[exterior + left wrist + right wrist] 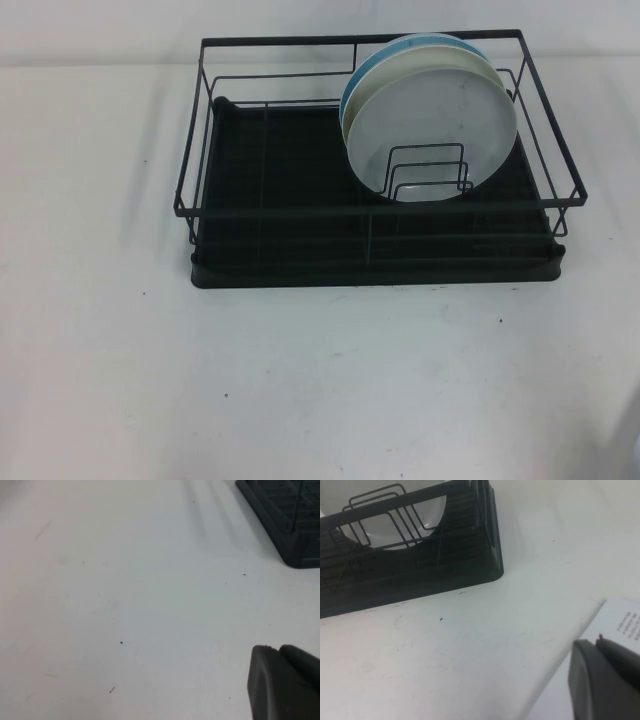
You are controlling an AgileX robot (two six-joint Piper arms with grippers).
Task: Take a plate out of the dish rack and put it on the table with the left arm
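The pale grey-blue plate [440, 115] stands on edge at the right end of the black wire dish rack [280, 240], frontmost of three leaning plates. Wire dividers stand in front of its lower part. Behind it are a cream-white plate [349, 108] and a teal-blue plate [425, 39]. Neither arm shows in the high view. My left gripper [277, 649] is shut and empty above the bare white table [300, 380], with a corner of the rack [295, 545] far off. My right gripper [597, 641] is shut and empty above the table, with the rack [445, 575] and the plate [432, 512] in its view.
The left part of the rack's tray holds nothing. White table stretches in front of and to the left of the rack. In the right wrist view a white printed thing lies on the table, its edge running diagonally.
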